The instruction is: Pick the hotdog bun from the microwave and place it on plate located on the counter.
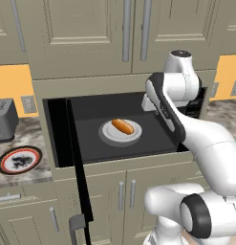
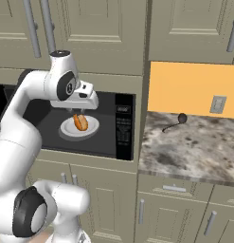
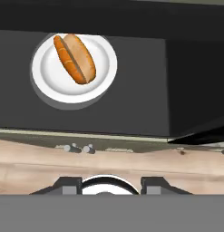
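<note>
The hotdog bun (image 1: 123,126) (image 2: 80,122) (image 3: 75,58) lies on a plain white plate (image 1: 110,135) (image 3: 50,77) on the floor of the open microwave (image 1: 153,139) (image 2: 123,126) (image 3: 136,90). My gripper (image 2: 75,112) (image 3: 111,186) hangs open at the microwave's mouth, above its front edge and apart from the bun, with nothing between its fingers. The red-rimmed plate (image 1: 19,160) with the dark pattern sits on the counter (image 1: 28,178) to the left of the microwave.
The black microwave door (image 1: 76,162) stands swung out to the left, between the oven and the red-rimmed plate. A grey toaster (image 1: 5,119) sits behind that plate. To the right, more counter (image 2: 194,147) holds a small dark utensil (image 2: 177,121).
</note>
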You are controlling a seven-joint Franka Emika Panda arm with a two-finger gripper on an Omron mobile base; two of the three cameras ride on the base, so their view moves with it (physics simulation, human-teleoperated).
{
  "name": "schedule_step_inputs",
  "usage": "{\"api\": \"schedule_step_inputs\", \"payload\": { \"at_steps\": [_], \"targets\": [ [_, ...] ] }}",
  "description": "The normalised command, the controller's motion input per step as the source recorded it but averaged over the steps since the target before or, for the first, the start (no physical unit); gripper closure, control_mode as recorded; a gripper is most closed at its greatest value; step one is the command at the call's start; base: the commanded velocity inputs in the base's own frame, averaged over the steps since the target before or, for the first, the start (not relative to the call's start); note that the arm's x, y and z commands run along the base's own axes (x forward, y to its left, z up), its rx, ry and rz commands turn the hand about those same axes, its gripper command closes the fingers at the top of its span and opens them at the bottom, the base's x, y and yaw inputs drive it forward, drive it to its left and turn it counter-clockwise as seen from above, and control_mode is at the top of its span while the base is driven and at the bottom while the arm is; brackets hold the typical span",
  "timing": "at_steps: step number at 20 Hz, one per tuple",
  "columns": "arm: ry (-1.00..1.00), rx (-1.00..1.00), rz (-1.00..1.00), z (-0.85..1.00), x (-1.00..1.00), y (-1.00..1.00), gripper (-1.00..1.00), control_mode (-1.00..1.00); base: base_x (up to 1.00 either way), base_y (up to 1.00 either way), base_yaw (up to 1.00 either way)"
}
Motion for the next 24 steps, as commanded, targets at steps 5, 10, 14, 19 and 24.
{"api": "schedule_step_inputs", "payload": {
  "at_steps": [5, 10, 14, 19, 24],
  "targets": [
    [-0.06, 0.0, 0.05, -0.01, -0.2, 0.0, -1.0, -1.0, 0.0, 0.0, 0.0],
    [-0.29, 0.03, 0.07, -0.27, -0.21, 0.0, -1.0, -1.0, 0.0, 0.0, 0.0],
    [-0.28, 0.07, 0.1, -0.41, 0.0, 0.0, -1.0, -1.0, 0.0, 0.0, 0.0],
    [-0.1, 0.06, 0.06, -0.32, 0.0, 0.1, -1.0, -1.0, 0.0, 0.0, 0.0],
    [-0.04, 0.0, 0.06, -0.31, 0.05, 0.26, -1.0, -1.0, 0.0, 0.0, 0.0]
  ]
}}
